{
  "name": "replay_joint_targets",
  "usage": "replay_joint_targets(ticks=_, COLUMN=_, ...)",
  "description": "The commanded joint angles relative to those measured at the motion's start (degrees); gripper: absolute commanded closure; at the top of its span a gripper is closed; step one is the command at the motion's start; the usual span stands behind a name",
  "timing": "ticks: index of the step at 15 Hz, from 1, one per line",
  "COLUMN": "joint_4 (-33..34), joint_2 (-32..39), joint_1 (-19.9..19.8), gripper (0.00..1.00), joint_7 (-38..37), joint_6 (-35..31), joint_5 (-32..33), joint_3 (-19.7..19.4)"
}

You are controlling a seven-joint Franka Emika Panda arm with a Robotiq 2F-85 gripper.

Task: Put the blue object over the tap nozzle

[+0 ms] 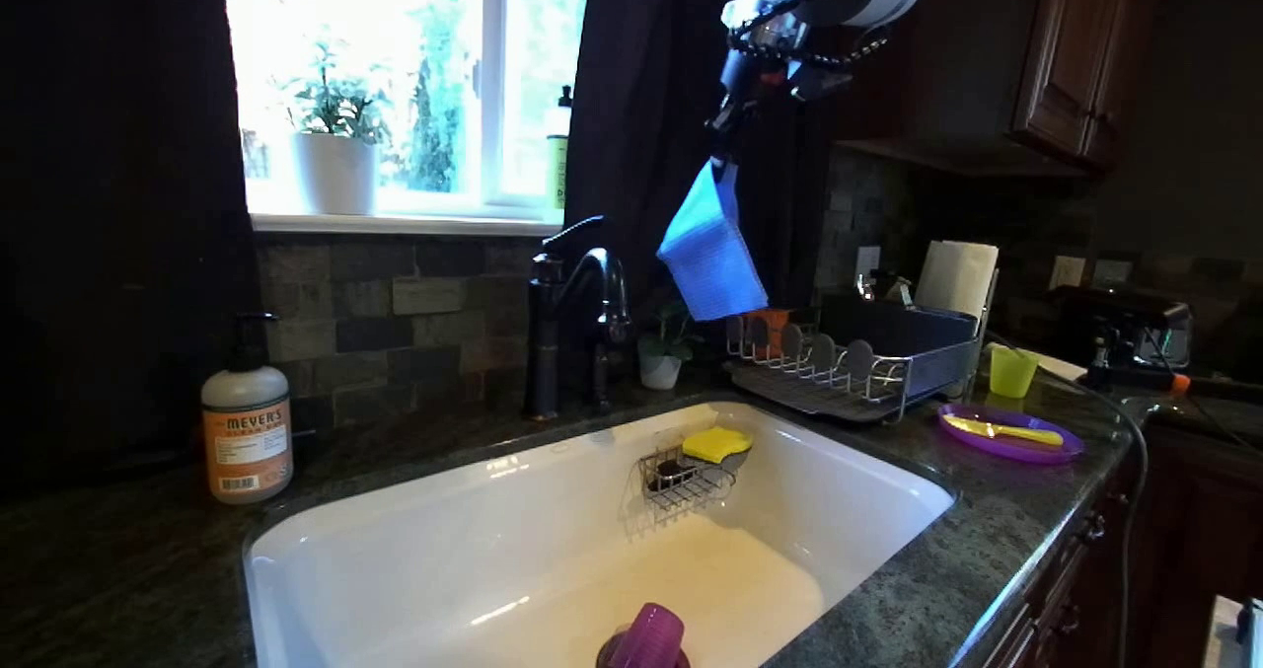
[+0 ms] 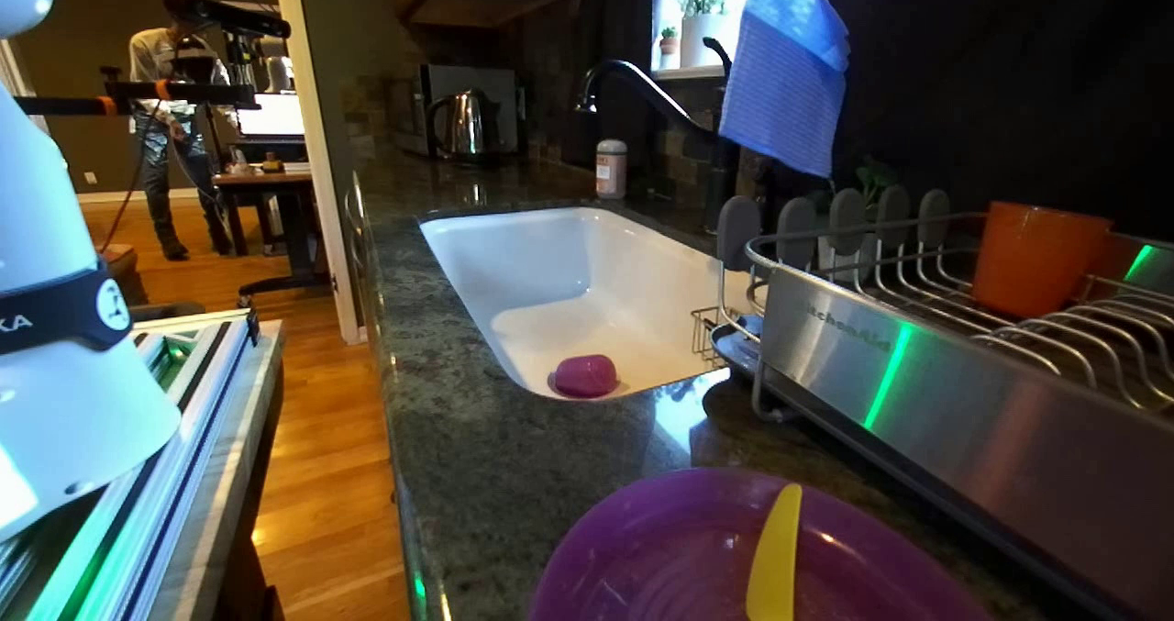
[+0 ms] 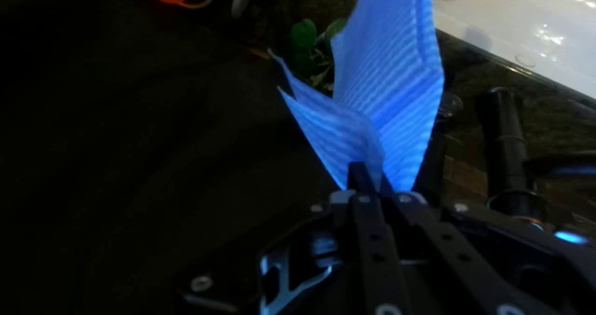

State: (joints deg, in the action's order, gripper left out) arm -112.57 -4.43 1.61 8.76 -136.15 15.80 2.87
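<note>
Exterior view: fingers (image 1: 723,145) pinch cloth (image 1: 715,254); edges clear of faucet (image 1: 546,337).

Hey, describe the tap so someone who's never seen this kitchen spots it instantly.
Start at the white sink and follow its back edge, nearest the window. There on the counter, between the soap bottle and the small potted plant, stands the tap. Unlike either neighbour, it is near-black with an arching spout.

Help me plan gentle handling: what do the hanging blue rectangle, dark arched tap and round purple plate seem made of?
Blue rectangular cloth: matte fabric, cotton or cellulose unclear; fine ribs and hanging folds show.
Dark arched tap: probably glossy metal, given sharp highlights along its curve.
Round purple plate: likely smooth, shiny plastic, from its glints.
</note>
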Motion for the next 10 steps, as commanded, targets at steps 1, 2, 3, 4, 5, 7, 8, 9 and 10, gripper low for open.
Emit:
replay_joint_targets(ticks=1, joint_4=10.9, joint_2=6.6, joint_1=2.4, gripper=1.00, joint_7=2.1, joint_6=3.1, joint_5=3.1, joint_3=2.5)
replay_joint_targets(ticks=2, joint_4=14.2, joint_2=8.2, joint_1=3.2, gripper=1.00, joint_7=3.1, joint_6=3.9, joint_5=3.8, joint_3=3.1)
replay_joint_targets(ticks=3, joint_4=17.5, joint_2=9.8, joint_1=4.1, gripper=1.00, joint_7=4.7, joint_6=4.5, joint_5=4.4, joint_3=3.9)
replay_joint_targets(ticks=4, joint_4=21.0, joint_2=11.6, joint_1=5.0, gripper=1.00, joint_7=6.4, joint_6=5.6, joint_5=5.1, joint_3=4.5)
replay_joint_targets(ticks=5, joint_4=24.7, joint_2=13.8, joint_1=6.0, gripper=1.00, joint_7=7.3, joint_6=6.6, joint_5=7.2, joint_3=5.1)
replay_joint_targets(ticks=7, joint_4=31.4, joint_2=16.9, joint_1=8.4, gripper=1.00, joint_7=10.0, joint_6=9.3, joint_5=9.9, joint_3=6.2)
replay_joint_targets(ticks=8, joint_4=34.7, joint_2=19.2, joint_1=9.8, gripper=1.00, joint_7=11.0, joint_6=10.3, joint_5=11.4, joint_3=6.8)
replay_joint_targets(ticks=9, joint_4=37.8, joint_2=21.1, joint_1=11.0, gripper=1.00, joint_7=12.6, joint_6=11.6, joint_5=12.1, joint_3=7.2)
replay_joint_targets(ticks=10, joint_4=40.9, joint_2=23.5, joint_1=12.2, gripper=1.00, joint_7=13.8, joint_6=11.9, joint_5=12.4, joint_3=7.6)
